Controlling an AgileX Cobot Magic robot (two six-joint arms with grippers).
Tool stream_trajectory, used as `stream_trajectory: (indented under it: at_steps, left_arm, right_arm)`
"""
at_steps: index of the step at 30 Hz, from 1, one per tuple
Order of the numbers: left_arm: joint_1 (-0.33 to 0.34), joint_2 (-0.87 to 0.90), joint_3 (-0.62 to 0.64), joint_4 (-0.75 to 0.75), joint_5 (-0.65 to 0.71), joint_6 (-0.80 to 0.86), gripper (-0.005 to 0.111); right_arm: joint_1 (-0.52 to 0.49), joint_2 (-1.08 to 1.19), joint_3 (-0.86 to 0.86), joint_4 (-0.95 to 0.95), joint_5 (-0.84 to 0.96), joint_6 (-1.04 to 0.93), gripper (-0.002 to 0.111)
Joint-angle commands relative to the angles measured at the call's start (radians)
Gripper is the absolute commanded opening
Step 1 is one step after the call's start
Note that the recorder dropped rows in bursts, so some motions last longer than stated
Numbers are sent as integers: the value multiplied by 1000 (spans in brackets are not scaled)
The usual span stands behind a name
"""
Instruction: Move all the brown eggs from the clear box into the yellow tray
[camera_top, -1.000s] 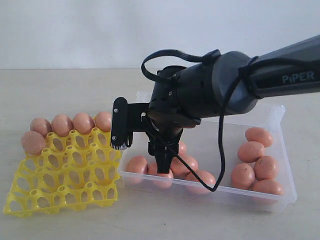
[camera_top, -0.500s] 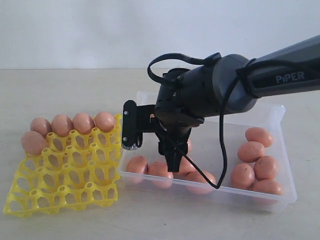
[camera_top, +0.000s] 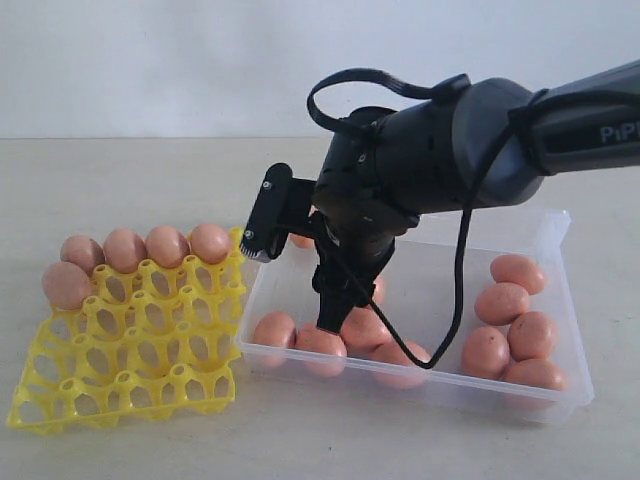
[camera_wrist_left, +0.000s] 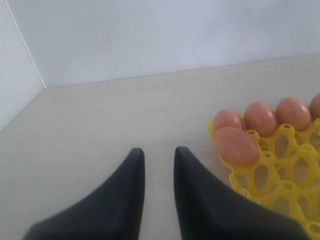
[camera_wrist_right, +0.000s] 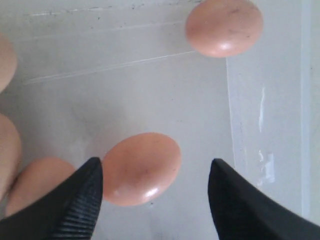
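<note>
Brown eggs (camera_top: 503, 303) in clear box (camera_top: 425, 280), yellow tray (camera_top: 140, 375)

The right arm (camera_top: 520, 150) comes in from the right, dark and bulky, its wrist (camera_top: 385, 190) bent over so the right tool (camera_top: 293, 283) points steeply down. Its fingers (camera_wrist_right: 75, 200) are spread wide, both hanging down side by side. A black cable (camera_top: 365, 78) loops over the wrist. The left tool (camera_wrist_left: 157, 155) keeps its two dark fingers (camera_wrist_left: 125, 195) close, only a narrow gap between them.
</note>
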Motion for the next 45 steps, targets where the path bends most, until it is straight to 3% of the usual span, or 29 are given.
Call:
stream_trajectory:
  at_steps: [1,8,20,34,45]
  left_arm:
    - [2,-2,4,-2,-2,-2,22]
    - [2,-2,4,-2,-2,-2,22]
    - [2,-2,4,-2,-2,-2,22]
    - [2,-2,4,-2,-2,-2,22]
    - [2,-2,4,-2,-2,-2,22]
  right_arm:
    - [-3,-17,3,43,23,106,59]
    - [-3,-17,3,45,-16,242,59]
    - [-3,-5,3,79,-91,264,59]
    - [-3,51,3,322,-282,280,59]
    - [-3,22,3,241,-34,204,59]
